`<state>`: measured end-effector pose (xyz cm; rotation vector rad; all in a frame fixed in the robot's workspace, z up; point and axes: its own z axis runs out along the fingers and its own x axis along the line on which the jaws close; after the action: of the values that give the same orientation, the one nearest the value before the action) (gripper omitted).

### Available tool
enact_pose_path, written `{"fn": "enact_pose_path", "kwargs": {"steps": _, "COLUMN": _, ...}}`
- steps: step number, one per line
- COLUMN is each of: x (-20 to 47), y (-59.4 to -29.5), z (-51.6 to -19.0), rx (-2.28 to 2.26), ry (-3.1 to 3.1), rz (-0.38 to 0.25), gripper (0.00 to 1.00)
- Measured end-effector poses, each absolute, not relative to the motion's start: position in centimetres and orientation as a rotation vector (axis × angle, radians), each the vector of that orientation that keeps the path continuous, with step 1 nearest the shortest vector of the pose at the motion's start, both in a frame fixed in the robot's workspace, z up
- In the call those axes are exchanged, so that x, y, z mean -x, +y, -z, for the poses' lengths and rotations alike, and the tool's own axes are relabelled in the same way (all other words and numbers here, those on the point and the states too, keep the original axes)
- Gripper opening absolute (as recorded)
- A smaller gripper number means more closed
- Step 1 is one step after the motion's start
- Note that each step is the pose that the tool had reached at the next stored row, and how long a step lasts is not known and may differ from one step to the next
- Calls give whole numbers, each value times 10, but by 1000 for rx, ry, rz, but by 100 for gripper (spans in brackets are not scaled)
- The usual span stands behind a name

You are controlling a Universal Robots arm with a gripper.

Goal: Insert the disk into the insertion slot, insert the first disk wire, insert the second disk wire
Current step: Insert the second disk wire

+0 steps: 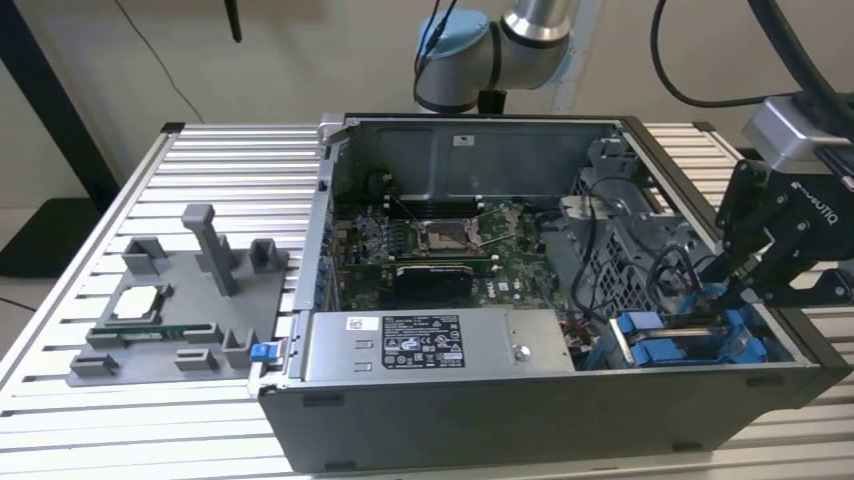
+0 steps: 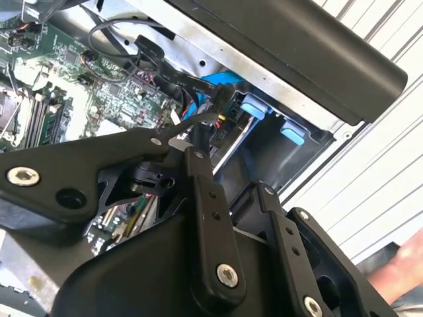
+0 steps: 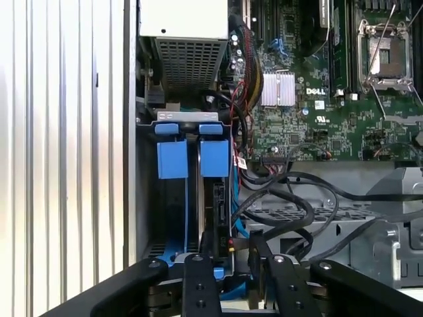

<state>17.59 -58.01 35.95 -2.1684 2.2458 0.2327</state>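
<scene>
The jaws stand wide open with a plain gap between them and nothing visibly clamped. A dark cable crosses that gap in the first wrist view, though it seems to lie behind the grip rather than in it. The gripper (image 3: 241, 261) hangs tip-down over the mouth of the insertion slot (image 3: 188, 119). In the second wrist view one of its fingertips (image 2: 196, 155) sits just beside a black connector (image 2: 221, 109) with a small bundle of wires.

The disk (image 3: 220, 208) is seated on edge in the slot, in the compartment nearer the motherboard (image 3: 310, 105). Its blue carrier tab (image 3: 215, 158) sits at the mouth, beside a matching tab (image 3: 173, 158) on the neighbouring compartment. A blue cable (image 3: 236, 214) runs along the disk's side, and loose black cables (image 3: 291, 198) loop over the perforated cage (image 3: 370, 228) next to it.

In the exterior view the gripper hangs at about 4 o'clock of the open case (image 1: 534, 420). The power-supply box (image 1: 427, 343) lies at 6 o'clock and the arm (image 1: 527, 35) stands at 12 o'clock. On the slatted table (image 1: 80, 400), at 9 o'clock from the case, a grey fixture tray (image 1: 174, 300) sits well apart.
</scene>
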Motion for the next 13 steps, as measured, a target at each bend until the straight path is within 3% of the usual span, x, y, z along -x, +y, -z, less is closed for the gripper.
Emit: {"fn": "enact_pose_path", "kwargs": {"steps": 13, "x": -175, "y": -580, "z": -369, "rx": 2158, "ry": 2231, "rz": -202, "gripper": 100}}
